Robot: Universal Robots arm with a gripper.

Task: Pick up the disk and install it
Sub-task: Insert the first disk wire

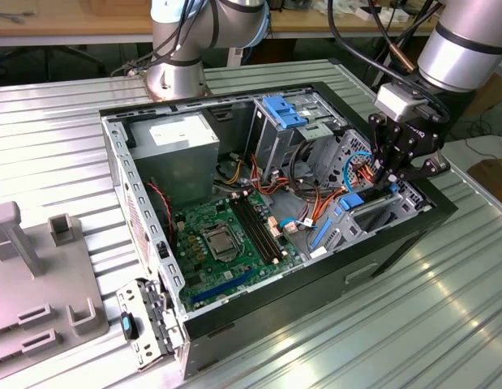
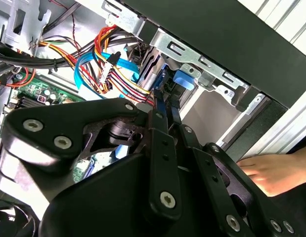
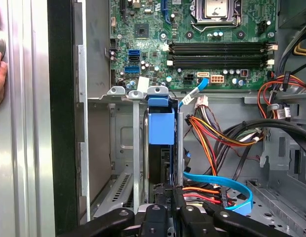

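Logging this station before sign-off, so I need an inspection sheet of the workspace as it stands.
Surface: ribbed metal table.
Job's things: disk standing on edge in the drive cage of the open computer case.
Clutter: grey fixture block at the exterior view's left.
Gripper: gripper shut on the disk's end.
Cables: blue flat cable and coloured wire bundles beside the cage.
Surroundings: a hand at the table's edge.
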